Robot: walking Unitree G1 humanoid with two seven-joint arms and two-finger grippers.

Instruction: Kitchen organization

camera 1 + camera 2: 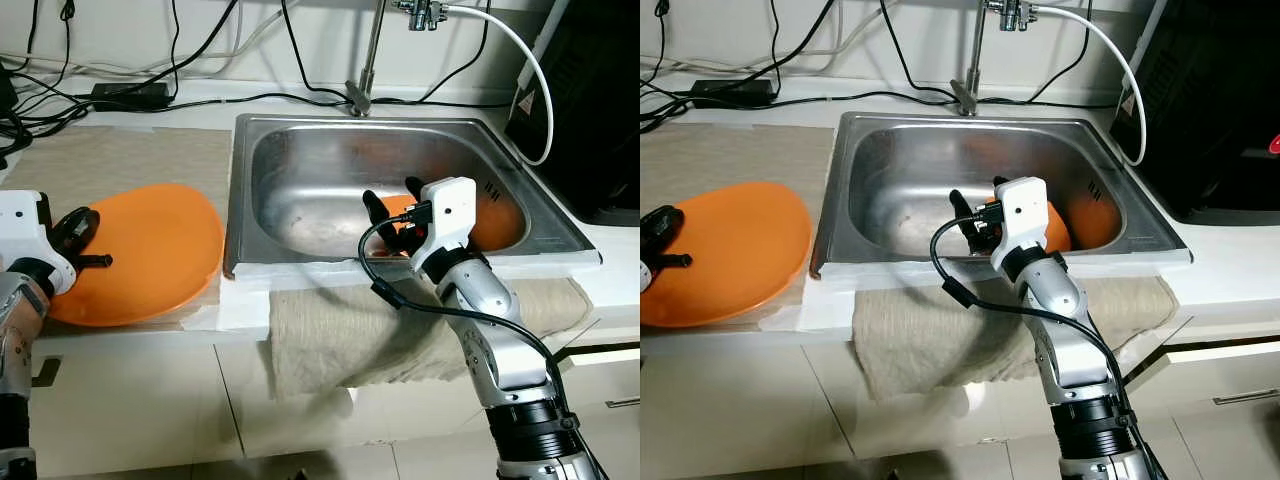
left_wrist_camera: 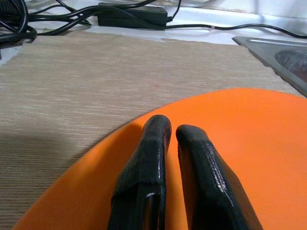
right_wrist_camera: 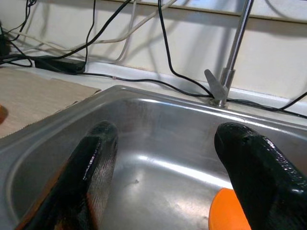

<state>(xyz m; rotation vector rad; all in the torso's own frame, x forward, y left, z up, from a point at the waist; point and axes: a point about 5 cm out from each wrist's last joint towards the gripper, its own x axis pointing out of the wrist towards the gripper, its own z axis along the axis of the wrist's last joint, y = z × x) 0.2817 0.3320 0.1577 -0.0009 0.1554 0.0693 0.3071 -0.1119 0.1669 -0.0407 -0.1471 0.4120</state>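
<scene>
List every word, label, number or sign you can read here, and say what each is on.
No text can be read.
Black appliance: a white label with a warning triangle; its print is too small to read.
Sink: dark marks on the right inner wall, too blurred to read.
Right gripper housing: no lettering legible.

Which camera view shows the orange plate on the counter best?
The left eye view: the whole orange plate lies visible beside the sink. The right eye view crops its edge; the left wrist view shows just a part under the left gripper.
</scene>
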